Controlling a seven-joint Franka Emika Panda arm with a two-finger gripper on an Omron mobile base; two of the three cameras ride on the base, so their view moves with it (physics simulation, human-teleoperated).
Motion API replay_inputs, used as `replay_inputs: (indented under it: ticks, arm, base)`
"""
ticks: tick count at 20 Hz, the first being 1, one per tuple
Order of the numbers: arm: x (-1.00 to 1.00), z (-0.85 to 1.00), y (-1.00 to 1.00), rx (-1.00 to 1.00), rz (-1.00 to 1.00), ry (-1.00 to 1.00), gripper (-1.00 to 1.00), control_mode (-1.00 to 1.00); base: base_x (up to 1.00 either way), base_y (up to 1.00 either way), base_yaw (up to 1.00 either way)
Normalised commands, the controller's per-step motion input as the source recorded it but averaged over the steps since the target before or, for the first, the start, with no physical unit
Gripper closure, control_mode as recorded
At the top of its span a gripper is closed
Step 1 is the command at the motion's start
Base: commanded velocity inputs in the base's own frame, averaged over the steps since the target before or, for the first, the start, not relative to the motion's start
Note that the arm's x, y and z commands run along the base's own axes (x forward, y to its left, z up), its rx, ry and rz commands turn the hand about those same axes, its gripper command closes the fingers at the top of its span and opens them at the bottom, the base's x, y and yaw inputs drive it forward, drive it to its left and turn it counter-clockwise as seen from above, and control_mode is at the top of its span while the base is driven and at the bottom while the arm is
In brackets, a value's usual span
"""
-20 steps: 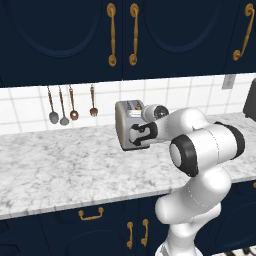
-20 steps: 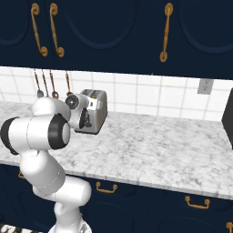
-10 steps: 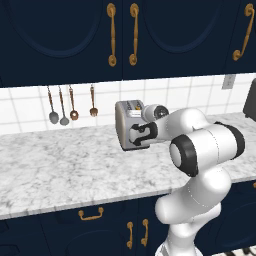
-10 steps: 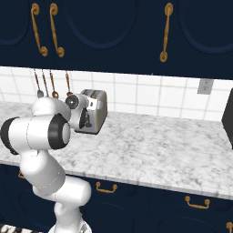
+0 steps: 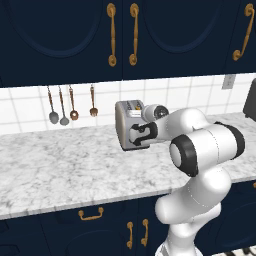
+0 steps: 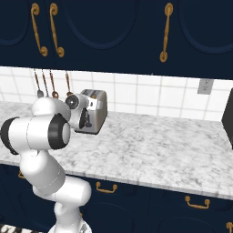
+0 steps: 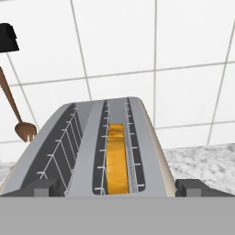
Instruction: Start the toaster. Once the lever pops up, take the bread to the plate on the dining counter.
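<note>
I count one boxy silver-grey two-slot toaster (image 7: 98, 151) on the marble bench (image 5: 60, 170), and one golden-brown slice of bread (image 7: 117, 158) standing on edge in its right-hand slot, the other slot bare. My jaws (image 7: 117, 186) stand wide open at the toaster's near end, one tip to each side. The slice's long axis runs straight away from them, toward the white tiled wall (image 7: 183, 55).

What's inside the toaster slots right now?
In the hand view, the toaster holds the bread in one slot, its golden top edge showing. The other slot looks empty. The slice's lower part is hidden inside.
</note>
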Motion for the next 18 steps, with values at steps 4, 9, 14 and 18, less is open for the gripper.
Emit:
replay_inputs:
  ticks: [4, 9, 14, 18]
  arm:
    - [0.00, 0.00, 0.00, 0.00, 0.00, 0.00, -1.00, -1.00]
    - [0.00, 0.00, 0.00, 0.00, 0.00, 0.00, -1.00, -1.00]
    - [0.00, 0.00, 0.00, 0.00, 0.00, 0.00, -1.00, -1.00]
    - [0.00, 0.00, 0.00, 0.00, 0.00, 0.00, -1.00, -1.00]
  base:
    - [0.00, 0.00, 0.00]
    - [0.00, 0.00, 0.00]
    - [0.00, 0.00, 0.00]
    - [0.00, 0.00, 0.00]
